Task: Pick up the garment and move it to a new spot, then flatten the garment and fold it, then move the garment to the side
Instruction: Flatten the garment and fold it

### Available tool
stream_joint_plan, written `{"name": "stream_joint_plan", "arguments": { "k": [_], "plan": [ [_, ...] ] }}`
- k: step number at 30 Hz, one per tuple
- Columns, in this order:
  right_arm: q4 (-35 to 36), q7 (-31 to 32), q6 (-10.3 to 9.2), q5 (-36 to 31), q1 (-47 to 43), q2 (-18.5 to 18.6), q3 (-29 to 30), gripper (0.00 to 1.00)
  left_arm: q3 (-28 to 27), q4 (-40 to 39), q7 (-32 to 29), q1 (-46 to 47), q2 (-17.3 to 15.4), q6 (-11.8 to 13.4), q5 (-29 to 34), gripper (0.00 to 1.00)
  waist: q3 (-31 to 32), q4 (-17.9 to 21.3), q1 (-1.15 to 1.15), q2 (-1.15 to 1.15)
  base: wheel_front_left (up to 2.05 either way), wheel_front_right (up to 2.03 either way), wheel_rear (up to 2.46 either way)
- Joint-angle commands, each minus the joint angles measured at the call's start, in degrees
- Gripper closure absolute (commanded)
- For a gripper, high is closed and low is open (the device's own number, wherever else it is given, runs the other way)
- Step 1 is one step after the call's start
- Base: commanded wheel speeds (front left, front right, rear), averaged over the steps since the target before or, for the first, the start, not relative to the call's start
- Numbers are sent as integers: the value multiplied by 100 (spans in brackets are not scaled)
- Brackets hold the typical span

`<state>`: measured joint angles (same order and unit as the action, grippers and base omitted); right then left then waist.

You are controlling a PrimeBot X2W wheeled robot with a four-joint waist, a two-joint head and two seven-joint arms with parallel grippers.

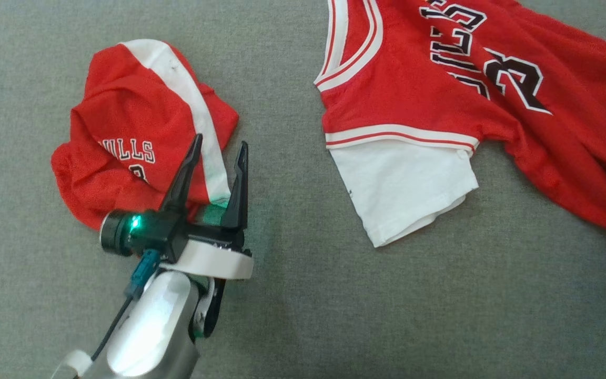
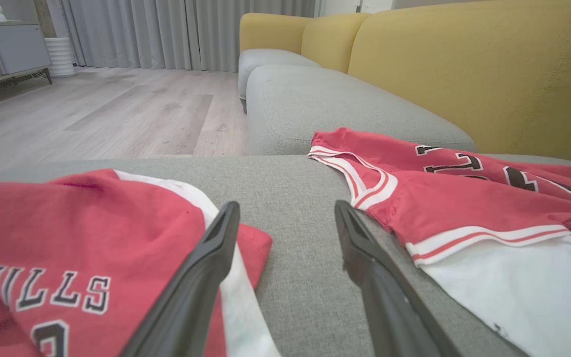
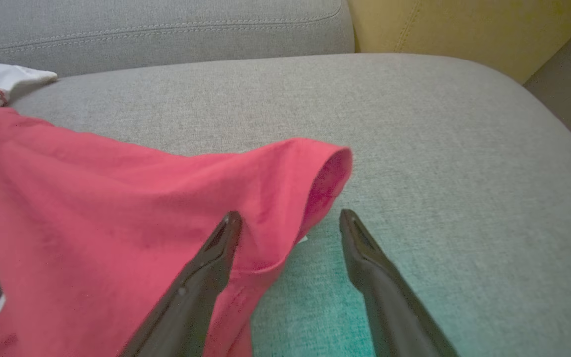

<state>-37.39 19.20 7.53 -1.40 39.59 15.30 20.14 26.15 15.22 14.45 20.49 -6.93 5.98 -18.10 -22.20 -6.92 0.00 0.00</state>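
Early stage: nothing lifted, flattened or folded yet.
2 garments on grey cushion (image 1: 292,295): crumpled shorts (image 1: 124,137) at 10 o'clock in head view, shirt (image 1: 418,89) spread at 1-2 o'clock. 2 claws, both open & empty: L claw (image 1: 221,141) over shorts' 5 o'clock edge, R claw (image 3: 290,220) straddling shirt's red edge.

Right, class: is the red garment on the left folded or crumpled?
Crumpled: the left red garment lies bunched, its white stripe curving over uneven wrinkles.

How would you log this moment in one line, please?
left claw: open, over crumpled garment edge | right claw: open, at jersey edge | both lying on cushion
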Motion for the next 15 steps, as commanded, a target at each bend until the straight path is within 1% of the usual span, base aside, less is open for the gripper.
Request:
{"name": "stream_joint_plan", "arguments": {
  "k": [1, 7, 8, 9, 11, 15],
  "plan": [
    [68, -85, -4, -62, 190, 125, -45, 0, -216, -155, 54, 240, -34, -22, 57, 0, -51, -25, 0, 0, 0, 0, 0],
    [-481, -212, -4, -194, 533, 245, 121, 0, -332, -204, 54, 337, 57, -92, 132, 0, -242, -102, 0, 0, 0, 0, 0],
    [-552, -204, -4, -205, 585, 258, 123, 44, -354, -217, 54, 348, 71, -104, 142, 0, -273, -111, 0, 0, 0, 0, 0],
    [-610, -204, -4, -216, 640, 281, 114, 100, -374, -230, 54, 354, 84, -115, 154, 0, -304, -118, 0, 0, 0, 0, 0],
    [-685, -252, -4, -240, 759, 361, 75, 100, -406, -250, 54, 363, 107, -141, 183, 0, -357, -133, 0, 0, 0, 0, 0],
    [-704, -593, -4, -397, 1026, 585, -48, 100, -470, -261, 54, 390, 148, -191, 238, 0, -420, -160, 0, 0, 0, 0, 0]
  ]
}}
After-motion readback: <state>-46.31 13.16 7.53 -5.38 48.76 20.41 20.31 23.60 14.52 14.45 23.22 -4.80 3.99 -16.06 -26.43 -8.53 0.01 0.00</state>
